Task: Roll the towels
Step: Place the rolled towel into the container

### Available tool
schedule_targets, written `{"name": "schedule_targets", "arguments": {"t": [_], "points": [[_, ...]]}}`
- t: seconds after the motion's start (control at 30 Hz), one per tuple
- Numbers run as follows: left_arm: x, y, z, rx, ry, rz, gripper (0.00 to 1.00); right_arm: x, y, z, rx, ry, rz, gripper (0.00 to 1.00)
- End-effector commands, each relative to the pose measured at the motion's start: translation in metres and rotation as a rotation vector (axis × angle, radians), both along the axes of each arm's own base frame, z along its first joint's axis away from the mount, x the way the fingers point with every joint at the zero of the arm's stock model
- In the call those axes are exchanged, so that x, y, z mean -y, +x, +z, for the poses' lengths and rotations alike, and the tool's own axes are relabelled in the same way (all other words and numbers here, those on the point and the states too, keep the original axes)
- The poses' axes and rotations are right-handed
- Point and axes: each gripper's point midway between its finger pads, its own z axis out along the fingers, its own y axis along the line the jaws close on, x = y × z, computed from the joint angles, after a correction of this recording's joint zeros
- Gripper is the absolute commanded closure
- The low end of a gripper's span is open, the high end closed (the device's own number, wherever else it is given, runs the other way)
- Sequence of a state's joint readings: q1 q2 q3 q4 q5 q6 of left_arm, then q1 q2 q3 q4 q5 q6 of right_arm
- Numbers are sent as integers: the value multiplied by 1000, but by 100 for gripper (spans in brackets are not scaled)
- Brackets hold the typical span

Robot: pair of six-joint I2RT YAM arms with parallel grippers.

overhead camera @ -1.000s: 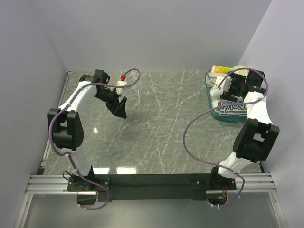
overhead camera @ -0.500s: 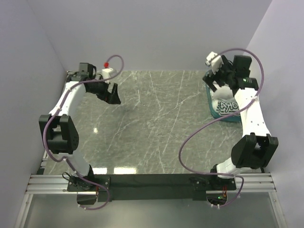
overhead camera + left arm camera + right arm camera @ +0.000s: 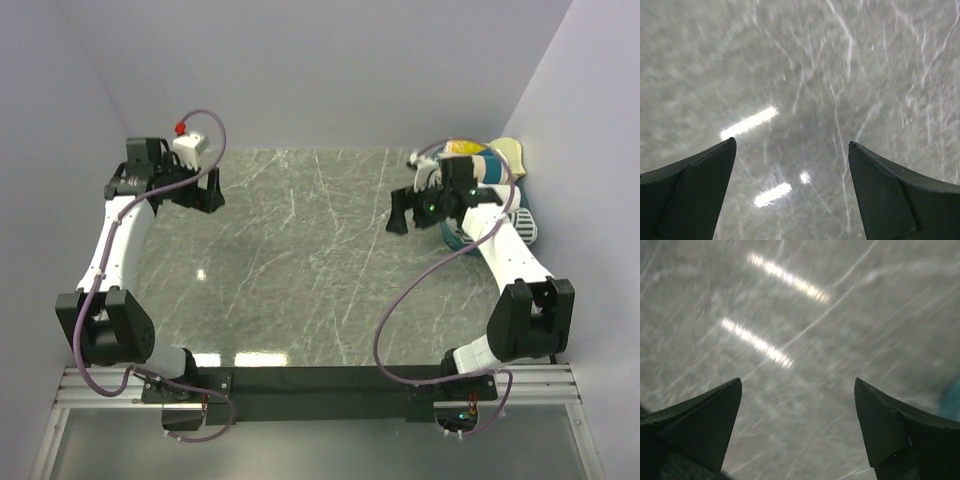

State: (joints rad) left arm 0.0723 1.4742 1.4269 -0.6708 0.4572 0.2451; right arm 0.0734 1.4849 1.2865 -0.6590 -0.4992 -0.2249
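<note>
The counter (image 3: 300, 260) is grey stone veined with white. It shines under overhead lights and is closed in by plain pale walls (image 3: 330, 70) at the back and on both sides. A black rail (image 3: 320, 380) along the near edge carries both arm bases, and purple cables (image 3: 395, 300) loop off each arm.

The towels (image 3: 480, 175) sit bunched in the far right corner, in a teal basket (image 3: 453, 237). A yellow-teal striped towel (image 3: 472, 163) shows at the top and a white printed towel (image 3: 522, 228) lower right. The right arm crosses in front of them and hides most of the pile.

The right claw (image 3: 400, 212) hangs over bare counter just to the left of the basket. Its fingers (image 3: 700, 415) are spread wide with nothing between them, and a sliver of teal shows at the right edge of the wrist view. The left claw (image 3: 205, 190) is near the far left corner, well apart from the towels. It is likewise spread and empty, its fingers (image 3: 695, 180) framing only stone.
</note>
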Motion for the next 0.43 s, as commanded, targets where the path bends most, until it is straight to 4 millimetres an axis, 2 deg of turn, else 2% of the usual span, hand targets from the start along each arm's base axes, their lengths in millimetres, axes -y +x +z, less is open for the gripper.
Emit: {"name": "schedule_targets", "arguments": {"t": [0.0, 0.03, 0.07, 0.1, 0.17, 0.2, 0.23, 0.3, 0.4], "points": [[5, -32, -49, -120, 15, -53, 0, -23, -16, 11, 40, 112, -22, 1], [2, -36, -55, -127, 28, -36, 0, -27, -27, -3, 18, 111, -13, 1], [1, -46, -71, -163, 33, -33, 1, -29, -32, -9, 22, 91, -3, 1], [0, -50, -77, -169, 48, -38, 0, -40, -39, -14, 31, 71, 35, 1], [-4, -56, -81, -151, 71, -26, 0, -41, -52, -29, 38, 11, 61, 0], [-4, -63, -90, -165, 77, -31, 1, -46, -58, -33, 34, 4, 84, 0], [-6, -63, -87, -139, 89, -26, 1, -47, -63, -37, 27, 0, 92, 0], [-9, -68, -94, -141, 104, -14, 0, -49, -67, -39, 23, -3, 104, 0], [-13, -67, -92, -121, 116, 7, 1, -48, -66, -36, 40, -18, 104, 0]]}}
